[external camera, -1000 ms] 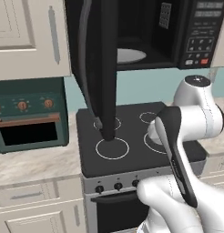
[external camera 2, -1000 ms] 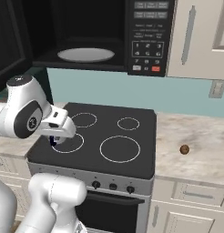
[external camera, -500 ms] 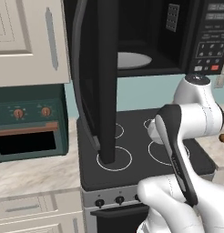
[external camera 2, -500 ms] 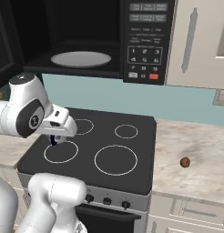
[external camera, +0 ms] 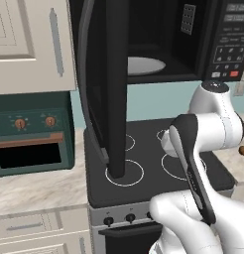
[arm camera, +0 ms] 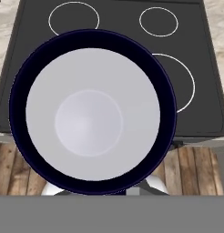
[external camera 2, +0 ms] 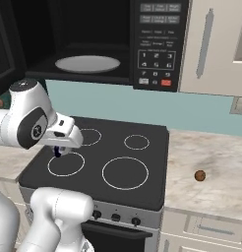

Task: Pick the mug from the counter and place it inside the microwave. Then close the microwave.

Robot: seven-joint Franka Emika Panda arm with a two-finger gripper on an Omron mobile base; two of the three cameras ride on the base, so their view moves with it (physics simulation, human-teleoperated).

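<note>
microwave (external camera 2: pixel 93 44): open above the stovetop (external camera 2: pixel 118 157), cavity bare but for the round turntable plate (external camera 2: pixel 87 63).
microwave door (external camera: pixel 111 89): swung out toward the robot, hanging tall on the left of the cavity and reaching down over the front-left burner.
stovetop: black, four white rings, nothing standing on it.
counter (external camera 2: pixel 211 167): beige stone to the right, a small brown ball (external camera 2: pixel 200 175) lying on it.
mug (arm camera: pixel 91 111): seen rim-on from the hand, mouth facing the camera, carried low over the stovetop's front-left corner.
gripper (external camera 2: pixel 58 150): fingertips hidden; judged clenched on the mug.
key relation: the cavity lies up and beyond the mug, long axis upright.
room: lift clear of the door's inner face, then in over the plate.
</note>
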